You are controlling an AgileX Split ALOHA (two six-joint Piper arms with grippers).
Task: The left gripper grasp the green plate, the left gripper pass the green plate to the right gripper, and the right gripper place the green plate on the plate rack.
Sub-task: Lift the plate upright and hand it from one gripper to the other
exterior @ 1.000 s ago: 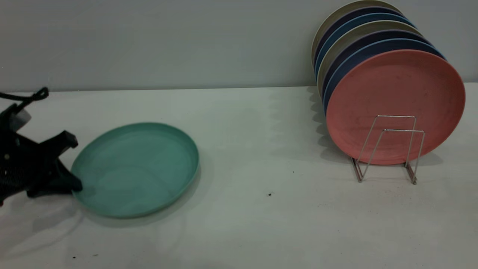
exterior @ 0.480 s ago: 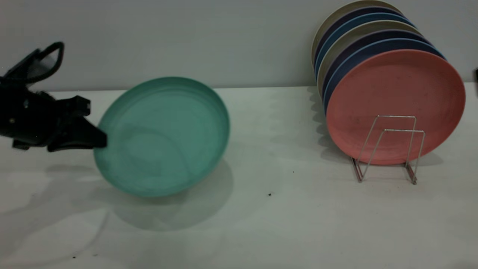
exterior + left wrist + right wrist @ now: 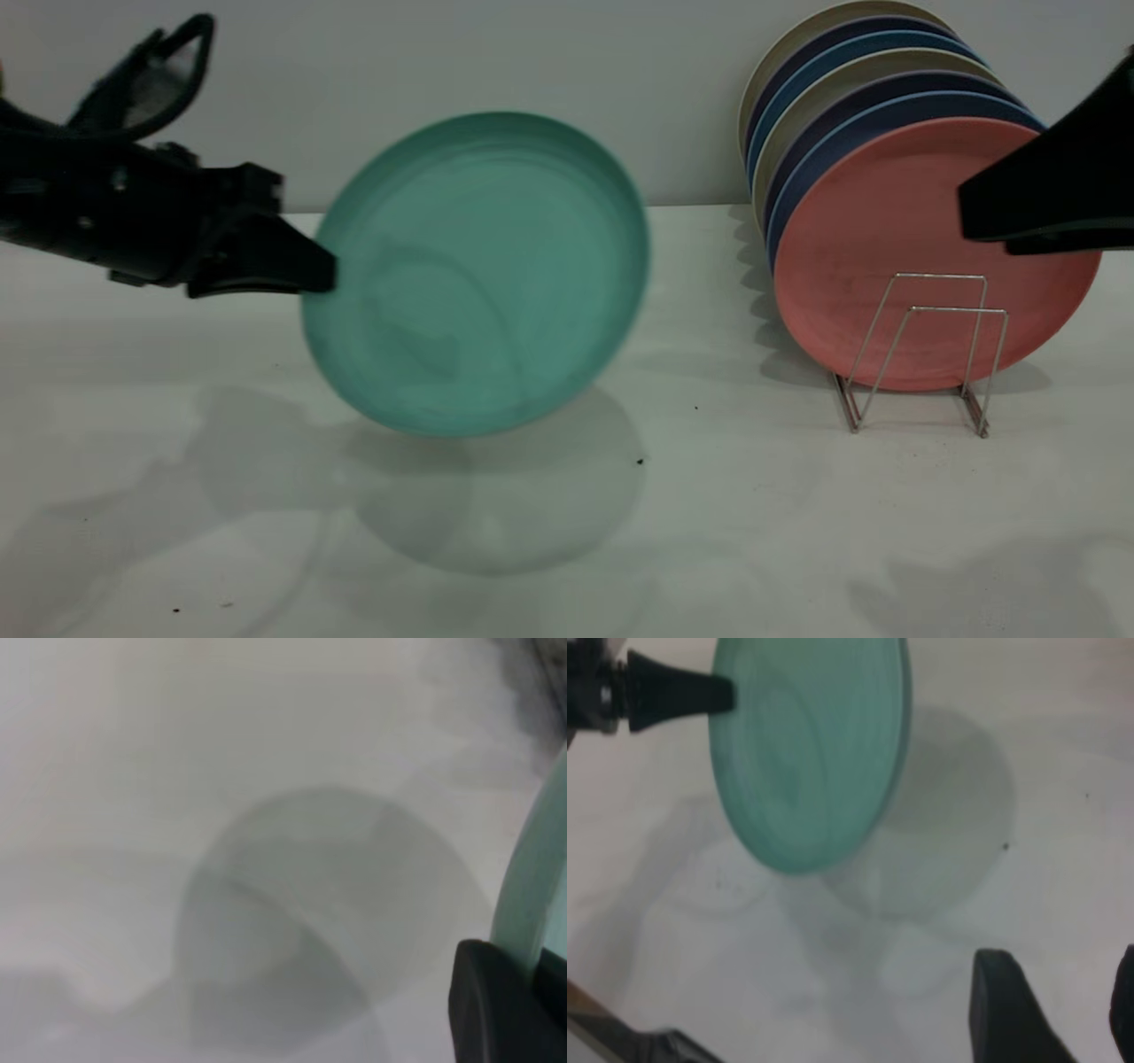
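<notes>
The surface (image 3: 709, 532) carries the rack (image 3: 852, 413), full of plates. Left of the rack, the green plate (image 3: 478, 275) hangs airborne, tilted: probably light, stiff, slick, best pinched at its rim. The left gripper (image 3: 323, 270) clamps that rim; the right gripper (image 3: 1050, 1010) approaches, spread and empty.

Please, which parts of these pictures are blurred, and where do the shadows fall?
Exterior view: the green plate held by the left tool is smeared, its shadow on the table below. Left wrist view: hazy overall. Right wrist view: soft.
</notes>
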